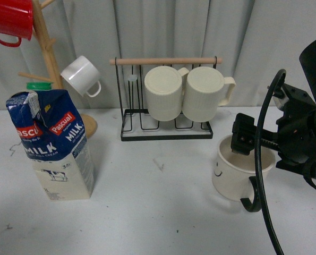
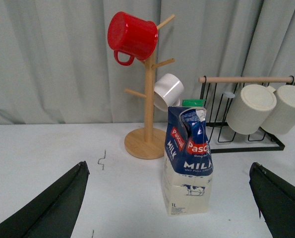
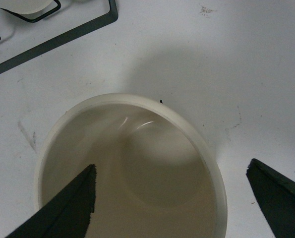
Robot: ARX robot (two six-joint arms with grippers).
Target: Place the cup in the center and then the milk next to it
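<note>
Cream cup [image 1: 229,175] sits directly under your right pincer [image 3: 171,168], whose jaws stand apart: one finger [image 3: 63,208] hangs inside the bowl, the other outside the rim, gripping nothing. Just beyond it stands the wire rack [image 1: 165,133] with two ribbed mugs [image 1: 165,93]. Your left pincer [image 2: 168,164] is spread wide too, the milk [image 2: 187,158] upright ahead between its fingers, with the wooden mug tree [image 2: 147,124] close behind the carton. A red mug [image 2: 132,34] and a white mug [image 2: 168,91] hang on that tree.

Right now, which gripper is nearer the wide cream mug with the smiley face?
Right. The right gripper straddles the rim of the mug; the left gripper hangs far off, facing the blue milk carton.
</note>
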